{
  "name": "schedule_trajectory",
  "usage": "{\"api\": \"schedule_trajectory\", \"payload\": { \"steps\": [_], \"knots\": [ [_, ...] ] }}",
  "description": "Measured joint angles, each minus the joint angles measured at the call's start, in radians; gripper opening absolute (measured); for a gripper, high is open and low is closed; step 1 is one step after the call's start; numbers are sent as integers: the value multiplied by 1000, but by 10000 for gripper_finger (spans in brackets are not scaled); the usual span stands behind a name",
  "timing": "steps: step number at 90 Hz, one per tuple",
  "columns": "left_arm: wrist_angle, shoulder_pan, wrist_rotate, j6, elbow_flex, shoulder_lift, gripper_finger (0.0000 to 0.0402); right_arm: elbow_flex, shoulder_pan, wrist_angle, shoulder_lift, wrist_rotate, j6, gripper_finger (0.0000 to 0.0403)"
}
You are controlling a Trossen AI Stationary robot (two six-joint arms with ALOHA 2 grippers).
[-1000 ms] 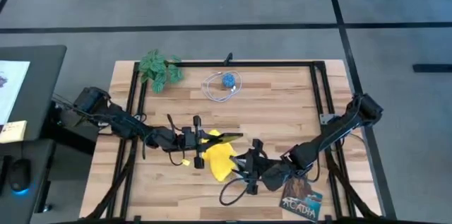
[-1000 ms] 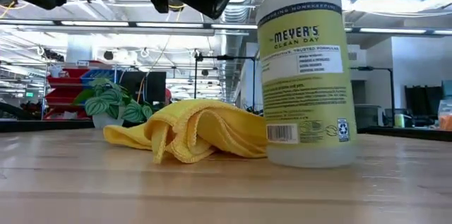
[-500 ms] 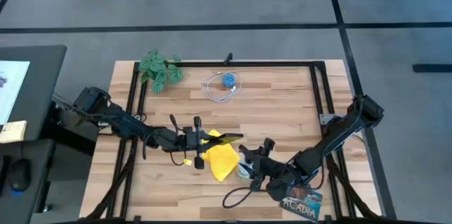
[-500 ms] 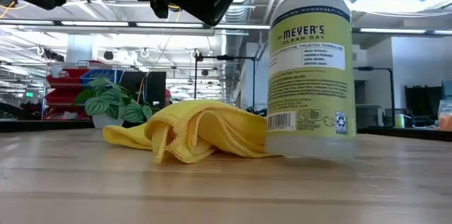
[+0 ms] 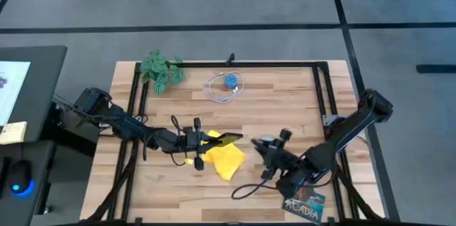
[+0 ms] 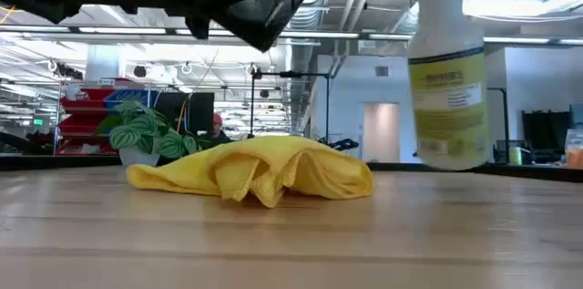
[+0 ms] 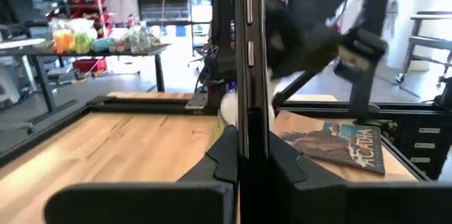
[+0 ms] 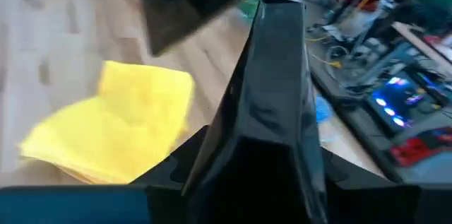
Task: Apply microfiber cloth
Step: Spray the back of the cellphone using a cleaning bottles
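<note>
The yellow microfiber cloth point(image 5: 225, 160) lies crumpled on the wooden table point(image 5: 285, 105), its underside resting on the boards point(image 6: 255, 170). My left gripper point(image 5: 201, 142) is at the cloth's far left edge, shut on a black smartphone point(image 5: 224, 139) that is seen edge-on in the left wrist view point(image 7: 244, 75). To the cloth's right, my right gripper point(image 5: 276, 149) is shut on a clear spray bottle with a yellow label point(image 6: 446, 79), which hangs above the table. My left gripper pinches the smartphone's lower end point(image 7: 244, 155) between its two fingers, one on each flat face. The phone stands on edge and reaches out past the fingertips, over the cloth's far edge. My right gripper holds the bottle by its white top point(image 8: 274, 104); the low view's upper edge cuts off the contact. The bottle hangs below the fingers, slightly tilted, its base point(image 6: 448, 163) clear of the table.
A dark illustrated booklet point(image 5: 305, 204) lies at the near right corner. A small green plant point(image 5: 160, 69) stands at the far left, and a coiled white cable with a blue piece point(image 5: 226, 87) lies at the far middle. A black frame point(image 5: 320, 90) runs around the table.
My right gripper has carried the bottle up and toward the table's right and far edges, away from the cloth. The bottle, which stood against the cloth, is now lifted clear. The cloth's fold beside it has slumped and spread.
</note>
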Motion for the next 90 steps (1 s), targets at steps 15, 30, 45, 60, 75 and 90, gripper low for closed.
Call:
{"api": "schedule_trajectory", "payload": {
  "steps": [15, 30, 45, 60, 75, 90],
  "knots": [
    [2, 0, -2, -14, -12, 0, 11, -1, -3, -158, -5, 3, 150, 141],
    [2, 0, -2, -15, -12, 0, 11, -46, -1, -171, 1, 11, 244, 152],
    [-4, 0, -2, -15, -12, 0, 11, -59, 13, -190, 1, 10, 295, 154],
    [-4, 0, -2, -15, -12, 0, 11, -59, 20, -232, -6, -10, 296, 172],
    [-4, 0, -2, -16, -12, 0, 11, -59, 16, -271, -53, -25, 296, 233],
    [-9, 0, -2, -20, -12, 0, 11, -59, -4, -344, -136, -93, 296, 279]
  ]
}}
